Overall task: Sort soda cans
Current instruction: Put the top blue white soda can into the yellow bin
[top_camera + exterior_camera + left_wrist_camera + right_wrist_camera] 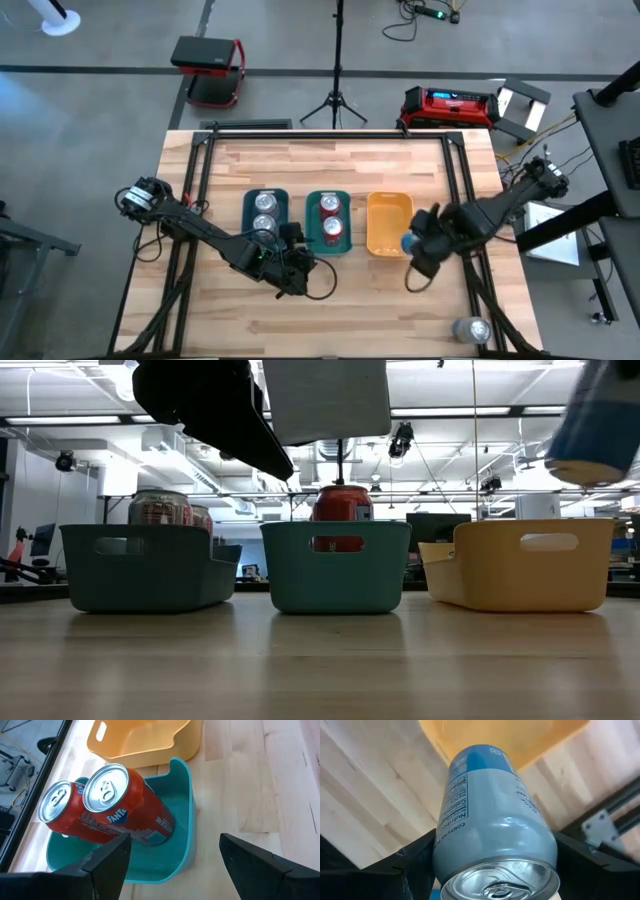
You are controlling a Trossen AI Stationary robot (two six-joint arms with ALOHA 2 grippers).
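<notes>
A: The right pincer (408, 243) is clamped on a blue-grey can (492, 825), carried clear of the surface (330, 310) at the near right edge of the orange tray (388, 224). The left pincer (296, 262) has its fingers (107, 865) spread apart with nothing between them, just in front of the green tray (328, 221).

B: And what do the trays hold, biggest thing first?

A: The surface carries three trays in a row. The teal tray (265, 215) on the left has two silver cans (264, 214) standing in it. The green tray in the middle has two red cans (331, 219). The orange tray shows a bare floor from above. One more silver can (472, 330) stands alone near the front right corner of the surface, well apart from the trays.

B: Do the views differ?

A: The left wrist view reads the red cans' lettering and shows both upright, side by side and touching. The right wrist view shows the held can's printed label and its shiny top toward the camera. The low view shows the held can hanging above the orange tray's rim, which the overhead view cannot tell.
</notes>
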